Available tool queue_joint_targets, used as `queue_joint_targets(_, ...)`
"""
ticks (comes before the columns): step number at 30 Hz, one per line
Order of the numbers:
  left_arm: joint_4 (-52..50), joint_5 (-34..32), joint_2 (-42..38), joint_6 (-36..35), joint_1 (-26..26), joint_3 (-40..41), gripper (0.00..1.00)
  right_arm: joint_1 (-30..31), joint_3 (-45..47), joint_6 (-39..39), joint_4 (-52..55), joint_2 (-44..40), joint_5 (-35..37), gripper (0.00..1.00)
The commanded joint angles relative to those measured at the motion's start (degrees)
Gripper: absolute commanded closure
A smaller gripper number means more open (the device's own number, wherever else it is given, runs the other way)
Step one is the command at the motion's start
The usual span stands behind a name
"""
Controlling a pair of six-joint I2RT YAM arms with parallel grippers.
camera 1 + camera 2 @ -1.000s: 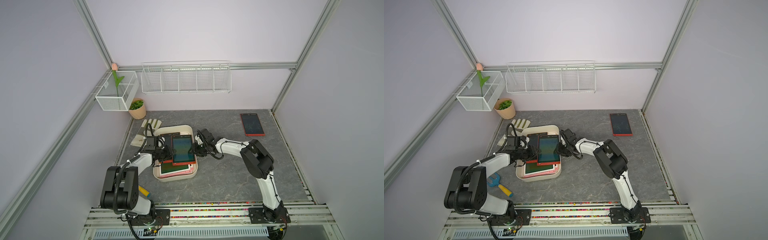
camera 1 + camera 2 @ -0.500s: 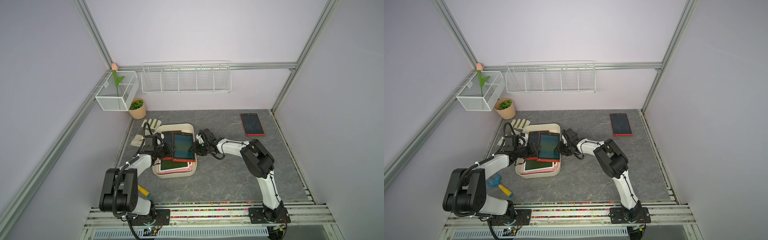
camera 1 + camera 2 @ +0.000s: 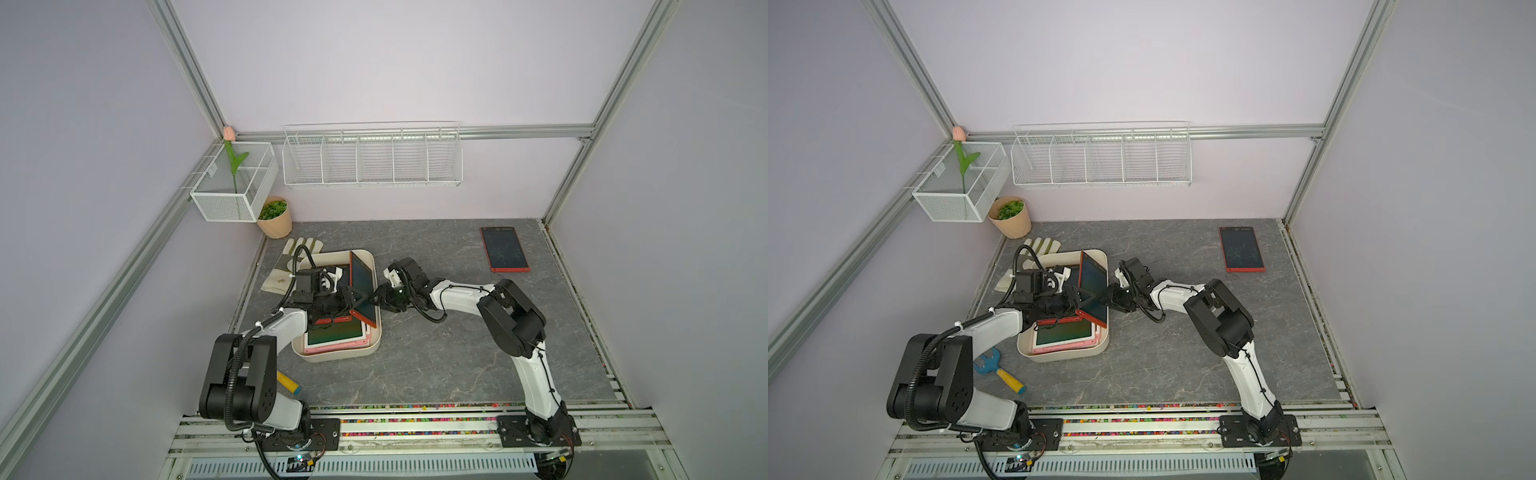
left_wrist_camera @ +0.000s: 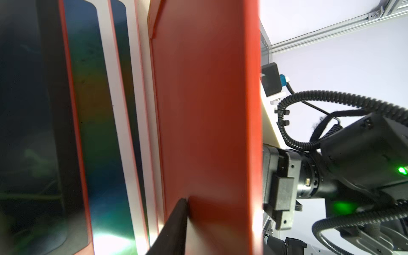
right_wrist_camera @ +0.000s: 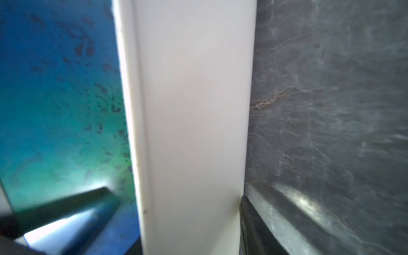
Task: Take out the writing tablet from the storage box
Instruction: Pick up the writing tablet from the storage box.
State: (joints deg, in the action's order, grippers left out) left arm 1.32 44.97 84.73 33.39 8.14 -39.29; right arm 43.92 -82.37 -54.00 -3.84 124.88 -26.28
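The storage box [image 3: 332,357] [image 3: 1059,356] is a cream tub on the grey table, holding a stack of pink-framed tablets [image 3: 336,332]. A red writing tablet [image 3: 362,286] [image 3: 1094,286] stands steeply on edge along the box's right side. My left gripper [image 3: 353,297] [image 3: 1080,298] is closing on its raised left edge. In the left wrist view its red back [image 4: 209,110] fills the middle, with one black finger [image 4: 174,225] pressed on it. My right gripper [image 3: 380,298] [image 3: 1111,297] is shut on the box's right wall [image 5: 192,110].
A second red tablet [image 3: 504,249] lies at the back right of the table. A work glove [image 3: 286,266] and a potted plant [image 3: 274,216] sit behind the box. A blue-and-yellow tool [image 3: 998,370] lies by the left arm's base. Wire baskets [image 3: 372,158] hang on the back wall.
The red tablet has tipped from lying nearly flat on the stack to standing steeply on edge. My left gripper has reached further right with it. The right arm has stayed on the box wall.
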Motion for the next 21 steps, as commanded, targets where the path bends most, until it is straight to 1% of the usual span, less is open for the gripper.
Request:
queue_joint_targets(1,-5.22,-0.22,-0.47,-3.05,1.19,-0.77,0.68,2.17,-0.34,-1.30,-8.26,-2.18,-6.85,0.51)
queue_joint_targets(4,-8.75,-2.71,-1.55,-4.05,1.02,-1.75,0.72,1.66,-0.35,0.19,-5.66,-3.29,-5.86,0.48)
queue_joint_targets(10,-14.33,-6.81,-4.42,-4.81,0.67,-3.02,0.82,0.53,-0.66,2.63,-1.84,-6.17,-4.53,0.38)
queue_joint_targets(18,-15.89,-6.92,-5.45,-5.30,-0.32,-2.82,0.98,-0.95,0.21,2.85,-1.09,-9.00,-4.21,0.30)
queue_joint_targets(19,-15.95,-6.62,-5.62,-5.41,-0.44,-2.73,1.00,-1.16,0.45,2.77,-1.15,-9.34,-4.30,0.30)
queue_joint_targets(21,-16.34,-6.39,-6.33,-5.30,-0.57,-2.56,1.00,-1.70,1.01,2.67,-1.45,-10.06,-4.54,0.30)
